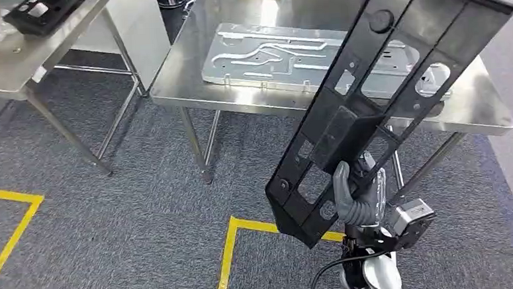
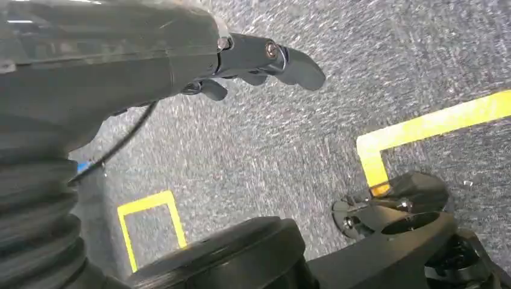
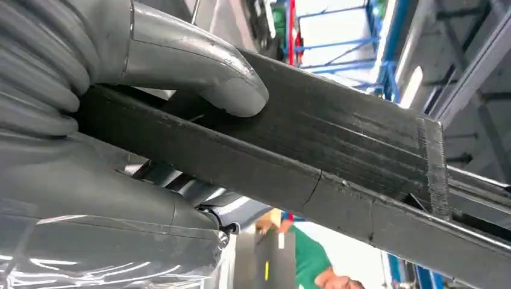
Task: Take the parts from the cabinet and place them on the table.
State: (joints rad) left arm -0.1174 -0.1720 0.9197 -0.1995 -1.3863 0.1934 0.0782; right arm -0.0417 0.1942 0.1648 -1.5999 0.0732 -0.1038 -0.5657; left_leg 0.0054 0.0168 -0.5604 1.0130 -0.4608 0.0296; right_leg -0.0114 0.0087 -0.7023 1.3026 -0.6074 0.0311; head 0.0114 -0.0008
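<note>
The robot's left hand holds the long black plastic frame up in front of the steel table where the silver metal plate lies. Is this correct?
Not quite: the right hand holds the long black plastic frame, as the head view shows. The frame is indeed raised before the steel table bearing the silver metal plate.

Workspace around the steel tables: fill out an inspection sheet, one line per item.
Surface: steel table ahead; a second steel table to its left.
Job's things: black plastic frame, tilted, held up in front of the table; a silver metal plate lies flat on the table.
Clutter: a black part on the second table.
Hands: right hand grips the frame's lower end, thumb pressed on its edge; left hand hangs over the floor, holding nothing, fingers open.
Cables: a black cable loops at the right wrist.
Surroundings: grey carpet with yellow tape lines; a person in green in the right wrist view.
</note>
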